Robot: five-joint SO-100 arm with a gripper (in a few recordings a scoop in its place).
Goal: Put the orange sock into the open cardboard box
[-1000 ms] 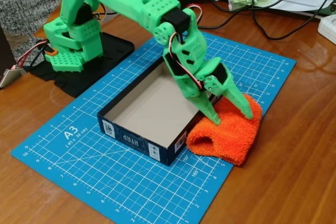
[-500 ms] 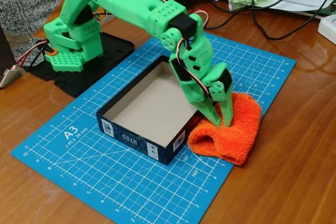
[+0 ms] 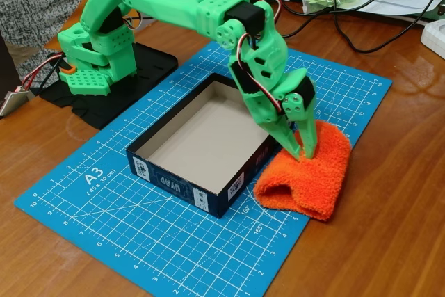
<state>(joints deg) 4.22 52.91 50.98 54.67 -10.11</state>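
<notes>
Fixed view, green arm over a blue cutting mat (image 3: 139, 234) on the wooden tabletop (image 3: 389, 227). Its jaws (image 3: 303, 152) are drawn together on a pinch of the orange sock (image 3: 306, 179) — the bundle lies on the mat, touching the right wall of the open cardboard box (image 3: 184, 186), outside it. Pale box floor bare.

A glossy brown wooden table (image 3: 389, 193) carries a blue cutting mat (image 3: 139, 234) and black cables (image 3: 361, 26).
</notes>
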